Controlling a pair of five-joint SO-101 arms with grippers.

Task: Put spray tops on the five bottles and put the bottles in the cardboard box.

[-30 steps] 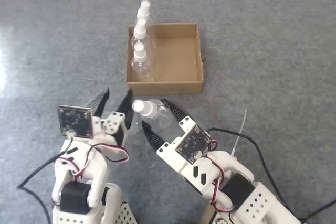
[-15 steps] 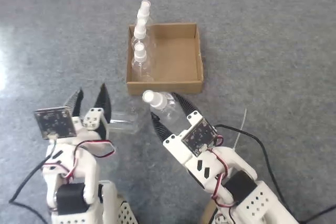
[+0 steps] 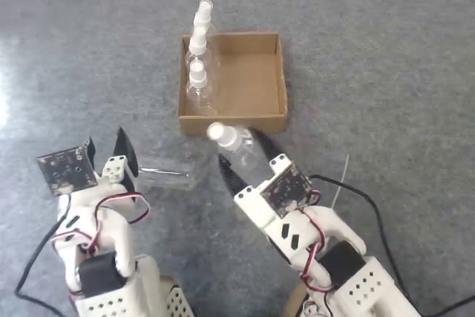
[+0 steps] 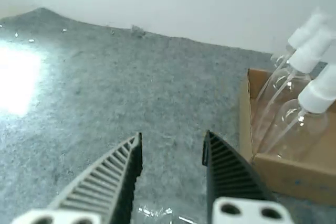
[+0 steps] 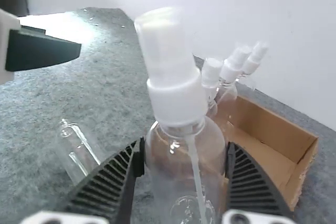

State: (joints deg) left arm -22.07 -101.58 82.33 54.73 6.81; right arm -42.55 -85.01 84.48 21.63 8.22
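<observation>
My right gripper (image 3: 240, 151) is shut on a clear bottle (image 5: 185, 150) that carries a white spray top (image 5: 167, 61), held just in front of the cardboard box (image 3: 245, 118). Three capped bottles (image 3: 199, 72) stand along the box's left wall. A clear bottle without a top (image 3: 166, 174) lies on its side on the mat between the two arms, and its neck (image 5: 79, 148) shows in the right wrist view. My left gripper (image 3: 105, 139) is open and empty, left of the lying bottle; its fingers (image 4: 212, 156) point past the box (image 4: 278, 169).
Grey mat (image 3: 386, 72) covers the table. A thin white tube (image 3: 339, 182) lies on the mat right of my right arm. The right half of the box floor (image 3: 252, 79) is bare.
My left gripper has pulled back to the left, away from the capped bottle. My right gripper has carried that bottle a little closer to the box. The capless bottle now lies uncovered between the arms.
</observation>
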